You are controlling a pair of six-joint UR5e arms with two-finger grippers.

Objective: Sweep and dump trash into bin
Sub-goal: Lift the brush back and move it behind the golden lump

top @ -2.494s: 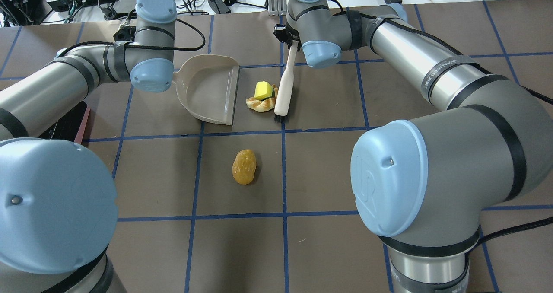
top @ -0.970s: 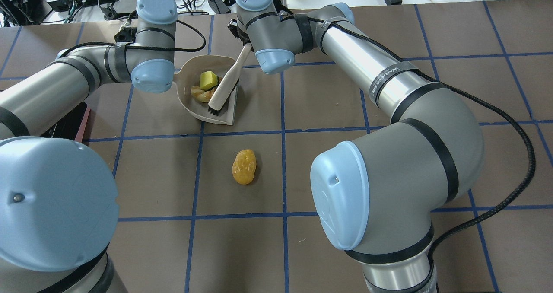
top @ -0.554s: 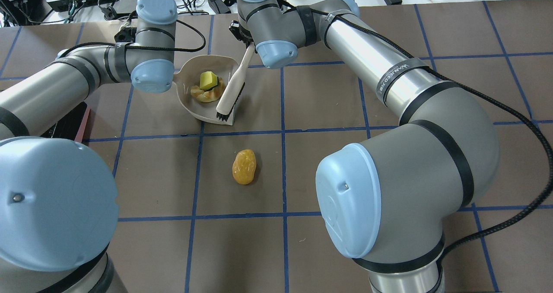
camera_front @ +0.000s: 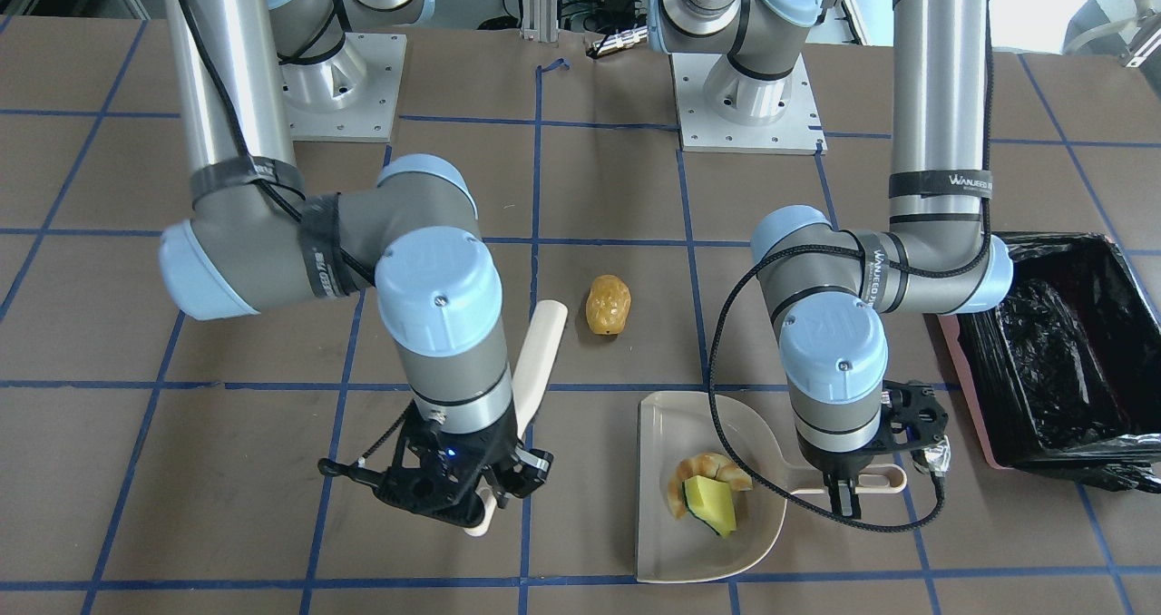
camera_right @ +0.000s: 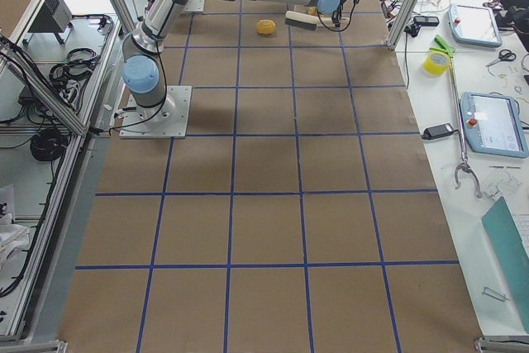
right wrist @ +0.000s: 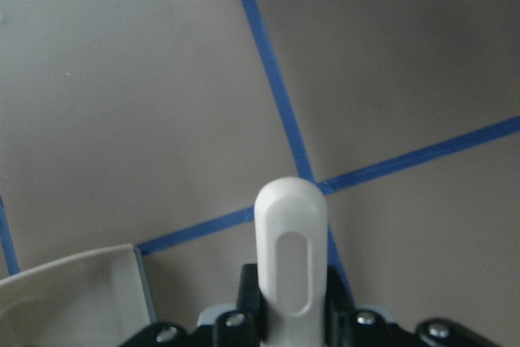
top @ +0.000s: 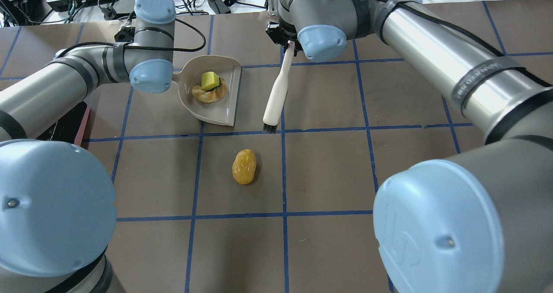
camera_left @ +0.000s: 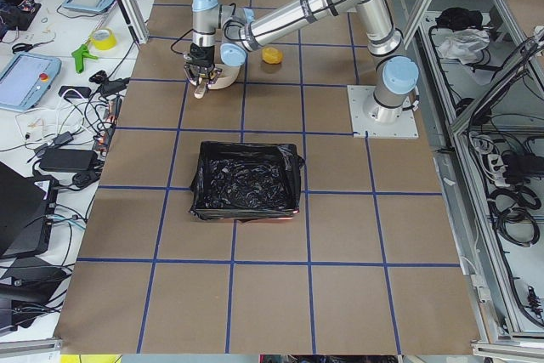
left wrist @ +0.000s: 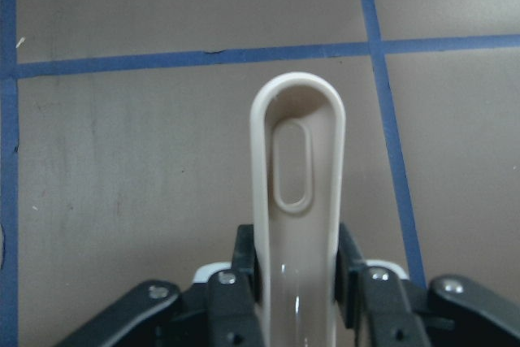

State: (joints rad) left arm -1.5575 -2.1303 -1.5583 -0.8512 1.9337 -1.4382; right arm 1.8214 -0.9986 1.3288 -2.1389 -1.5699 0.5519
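The left gripper (camera_front: 845, 499) is at the lower right of the front-facing view. It is pinching the handle of the dustpan (camera_front: 662, 542). In the left wrist view its black fingers (left wrist: 244, 266) press on that handle from both sides.

The dustpan is held with its handle above the table (top: 328, 176). It holds the croissant (top: 211, 96), with the wedge (top: 210, 81) on top of it.

The right gripper (camera_front: 479, 504), at the lower left of the same view, is clamped on the end of the brush (top: 276, 96). In the overhead view the brush hangs tilted in the upper middle, to the right of the dustpan's open edge and apart from it. Its bristles (top: 269, 128) point down beside a crossing of blue tape (top: 328, 129). I cannot tell whether they touch the table.

The potato (top: 244, 167) lies alone on the table at the centre of the overhead view. It is below the bristles and the dustpan and touches neither.

The bin (camera_front: 963, 388), lined with a black bag (camera_front: 1102, 279), stands at the right edge of the front-facing view. It is beside the left arm and apart from the dustpan.
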